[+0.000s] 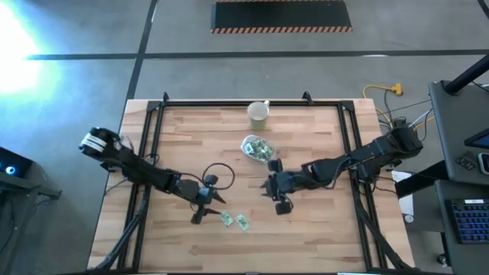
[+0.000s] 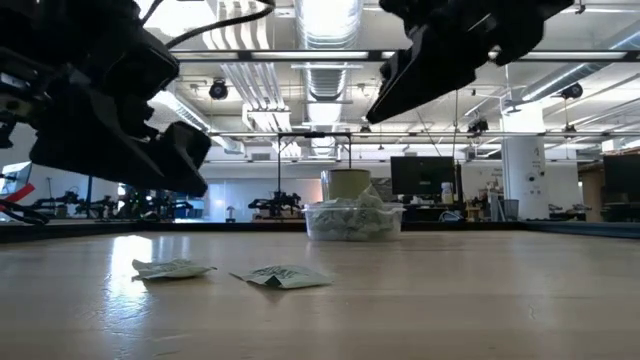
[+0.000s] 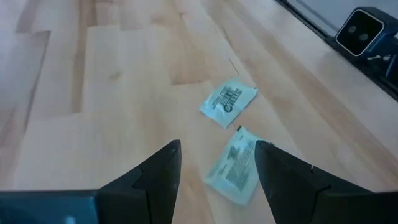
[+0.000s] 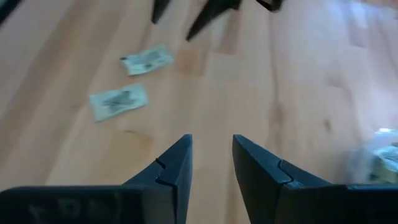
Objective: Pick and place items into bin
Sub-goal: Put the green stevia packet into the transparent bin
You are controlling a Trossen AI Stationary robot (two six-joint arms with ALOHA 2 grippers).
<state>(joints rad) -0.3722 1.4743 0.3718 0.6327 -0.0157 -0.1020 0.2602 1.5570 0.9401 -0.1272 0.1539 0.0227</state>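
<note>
Left gripper (image 1: 205, 211) is held low over the near-centre of the table (image 1: 321, 229), fingers spread apart, nothing between them. Seen past its fingers (image 3: 158, 177) in the left wrist view, two packets lie flat on the wood just ahead — the nearer packet (image 3: 233, 167) almost between the fingertips, the farther packet (image 3: 228, 101) just beyond it. In the high view the same pair is found just beside the gripper, toward the right arm: one (image 1: 228, 219) close to the fingertips, the other (image 1: 242, 224) just past it, the two near each other but not touching.

Right gripper (image 1: 276, 195) is held above the table's middle, jaws parted and empty, well apart from the two loose packets.

The bin (image 1: 256, 148) stands beyond the right gripper toward the far edge, heaped with packets — in the low view the pile (image 2: 352, 212) rises above the clear rim. A pale cup (image 1: 259, 114) stands just behind the bin, near the table's far edge
</note>
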